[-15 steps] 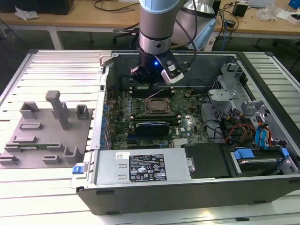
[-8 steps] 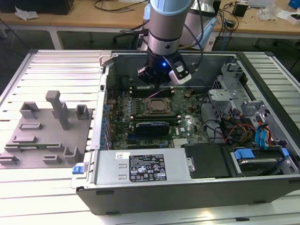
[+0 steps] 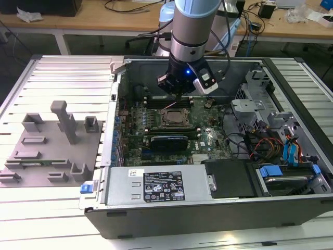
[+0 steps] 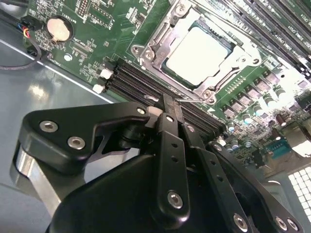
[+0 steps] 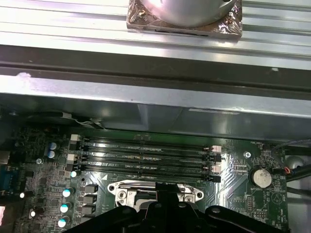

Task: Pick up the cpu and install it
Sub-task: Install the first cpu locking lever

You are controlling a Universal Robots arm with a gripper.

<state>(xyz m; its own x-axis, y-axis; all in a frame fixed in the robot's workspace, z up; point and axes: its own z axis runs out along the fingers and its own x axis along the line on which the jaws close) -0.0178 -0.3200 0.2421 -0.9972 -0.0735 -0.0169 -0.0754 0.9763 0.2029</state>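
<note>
Clearly, your gripper (image 3: 181, 95) hung low inside the open computer case (image 3: 218, 208), over the motherboard (image 3: 208, 138). In the second wrist view its fingers (image 4: 168, 121) looked drawn together at the tips, with the socket's thin metal lever gripped between them. The cpu (image 4: 199, 53) lay just beyond those tips, free of the hand, seated flat in the metal-framed socket (image 4: 146, 53) with its silvery-white top showing. In the first wrist view the gripper's own black body covered most of that socket, so you could not make out the chip there. The memory slots (image 5: 146, 158) ran just past the socket. The coin cell (image 4: 59, 28) sat off to one side. The grey fixture plate (image 3: 47, 151) lay well apart from the hand, outside the case.
</note>
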